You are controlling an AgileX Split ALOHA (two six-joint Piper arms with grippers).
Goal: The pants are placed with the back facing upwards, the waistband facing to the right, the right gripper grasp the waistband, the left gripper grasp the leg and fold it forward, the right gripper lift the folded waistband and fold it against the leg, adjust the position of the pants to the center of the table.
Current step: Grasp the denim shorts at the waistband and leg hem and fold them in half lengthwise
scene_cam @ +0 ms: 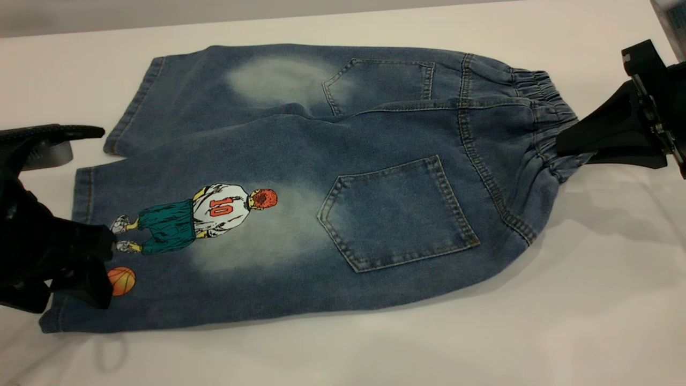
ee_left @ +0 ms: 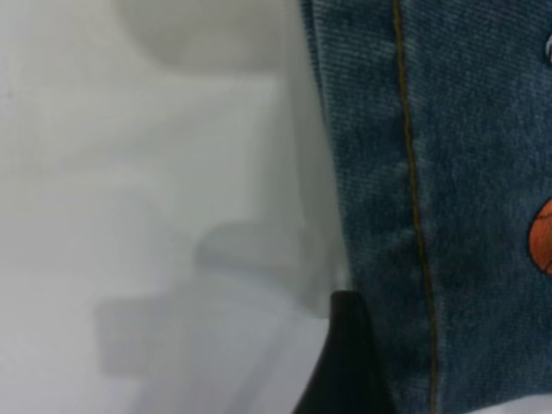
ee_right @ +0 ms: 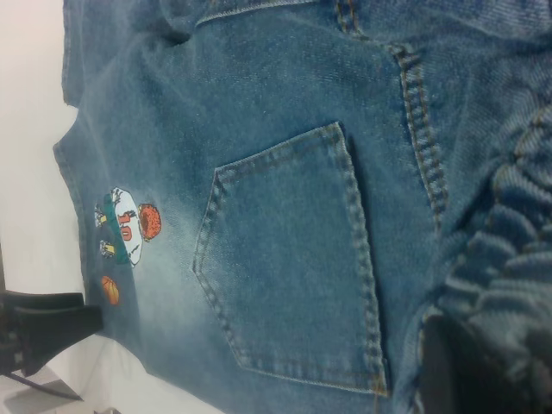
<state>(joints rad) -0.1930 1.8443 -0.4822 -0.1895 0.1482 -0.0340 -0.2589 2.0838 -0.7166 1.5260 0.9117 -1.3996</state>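
The pants (scene_cam: 321,177), blue denim shorts, lie back up on the white table (scene_cam: 563,300) with the ruched waistband (scene_cam: 541,107) to the right. My right gripper (scene_cam: 565,146) is shut on the waistband's middle and holds it slightly raised; one dark finger (ee_right: 453,371) shows under the gathers (ee_right: 517,224). The leg (scene_cam: 214,257) with the player print and orange ball (scene_cam: 121,281) is the nearer one. My left gripper (scene_cam: 106,192) stands open at its hem, one finger (ee_left: 345,362) against the stitched hem (ee_left: 414,216), the other finger also low beside it.
The plain leg (scene_cam: 214,86) with a pale patch lies behind the printed one. Two patch pockets (scene_cam: 396,214) face up. The table's far edge (scene_cam: 268,19) runs along the back, and a dark object (scene_cam: 672,16) sits at the back right corner.
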